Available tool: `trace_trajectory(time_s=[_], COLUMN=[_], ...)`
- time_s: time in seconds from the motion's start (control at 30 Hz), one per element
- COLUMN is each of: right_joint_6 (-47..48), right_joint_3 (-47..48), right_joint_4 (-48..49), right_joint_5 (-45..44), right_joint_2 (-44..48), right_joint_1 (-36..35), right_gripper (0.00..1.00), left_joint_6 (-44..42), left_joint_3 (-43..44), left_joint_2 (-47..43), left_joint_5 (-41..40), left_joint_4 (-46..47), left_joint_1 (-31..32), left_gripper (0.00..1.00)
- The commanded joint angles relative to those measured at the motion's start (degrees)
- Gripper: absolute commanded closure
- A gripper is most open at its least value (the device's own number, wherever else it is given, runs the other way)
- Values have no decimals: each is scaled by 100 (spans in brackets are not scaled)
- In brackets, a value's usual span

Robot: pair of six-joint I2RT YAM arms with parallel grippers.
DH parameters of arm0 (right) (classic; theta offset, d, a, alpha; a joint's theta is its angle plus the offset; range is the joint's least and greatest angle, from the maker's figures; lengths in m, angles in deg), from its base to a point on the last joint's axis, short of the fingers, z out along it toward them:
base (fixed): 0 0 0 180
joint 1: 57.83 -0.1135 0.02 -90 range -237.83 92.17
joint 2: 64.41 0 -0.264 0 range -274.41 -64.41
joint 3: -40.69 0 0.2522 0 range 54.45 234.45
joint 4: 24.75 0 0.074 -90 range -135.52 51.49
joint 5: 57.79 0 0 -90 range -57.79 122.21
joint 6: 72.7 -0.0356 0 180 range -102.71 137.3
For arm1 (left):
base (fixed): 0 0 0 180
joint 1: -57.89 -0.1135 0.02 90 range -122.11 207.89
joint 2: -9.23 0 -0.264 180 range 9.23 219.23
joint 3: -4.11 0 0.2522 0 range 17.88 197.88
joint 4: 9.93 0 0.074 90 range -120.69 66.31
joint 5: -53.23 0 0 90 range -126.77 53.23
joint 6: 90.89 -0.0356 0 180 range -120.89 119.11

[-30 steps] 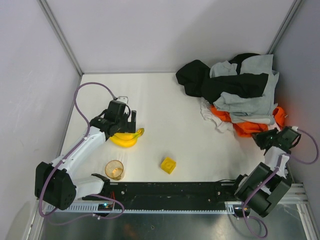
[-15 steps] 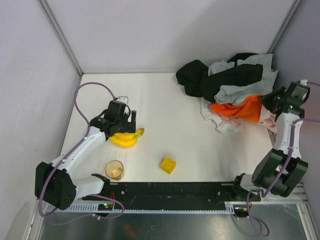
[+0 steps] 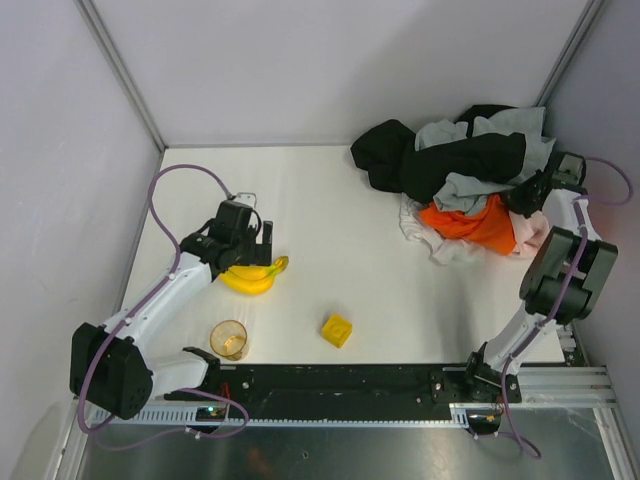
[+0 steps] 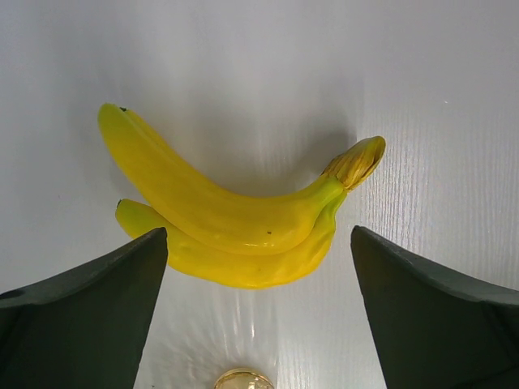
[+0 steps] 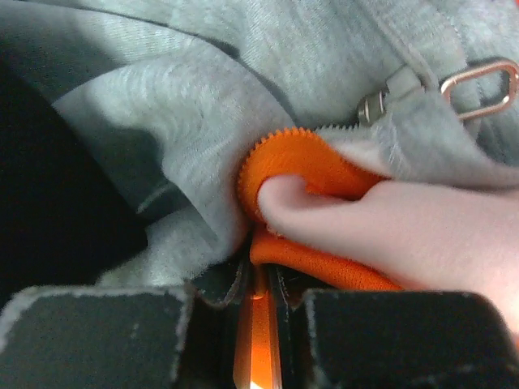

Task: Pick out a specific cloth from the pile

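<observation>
Over the last second the right arm has swung from the near right corner up to the far right flank of the big heap of black, light grey and bright orange garments (image 3: 465,160). The bright orange garment (image 3: 470,218) has been dragged out from under the grey layers, so more of it shows. The right fingers (image 5: 105,340) are pinched almost together on a fold of that orange fabric, with a light grey zipped sweatshirt (image 5: 203,121) and a pale pink cloth (image 5: 422,227) crowding against them. The small white soft fabric garment (image 3: 430,245) lies crumpled on the white table (image 3: 340,200) at the heap's near left edge, its far part tucked under the orange garment, with no fingers on it. The left arm has not moved: the left fingers (image 4: 89,316) stand wide apart and empty above the yellow banana bunch (image 4: 235,219). A yellow block (image 3: 337,329) and an amber cup (image 3: 229,340) sit well apart from the heap.
</observation>
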Motion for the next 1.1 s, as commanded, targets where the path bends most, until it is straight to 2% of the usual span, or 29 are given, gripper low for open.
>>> trace_trajectory(time_s=[0.0,0.27,0.47,0.63,0.7,0.73,0.8,0.83,0.93,1.07], right_joint_6=[296,568,684,1000,1139,1189,1263,1286,1306,1317], right_joint_3=[126,145,144,61,-31,-80,-182,-226,-321,-476], right_joint_4=[-100,-352,-539,-712,-733,-743,-774,-803,-911,-1088], right_joint_5=[-16,-45,-65,-16,-149,-265,-431,-480,-551,-608], right_joint_2=[-922,-1640,-1582,-1159,-781,-573,-186,-34,451,1051], right_joint_1=[-247,-504,-493,-593,-705,-775,-870,-897,-940,-965], right_gripper=[100,100,99,91,77,66,50,45,33,25], left_joint_6=[29,37,45,55,61,63,63,64,64,72], left_joint_3=[199,184,162,148,150,147,145,145,139,134], left_joint_2=[5,-23,-110,-163,-183,-195,-215,-224,-243,-271], left_joint_5=[-4,24,26,33,43,46,53,51,60,77], left_joint_4=[69,70,73,68,68,68,68,73,75,71], left_joint_1=[26,28,29,28,25,29,27,26,24,25], left_gripper=[0,0,0,0,0,0,0,0,0,0])
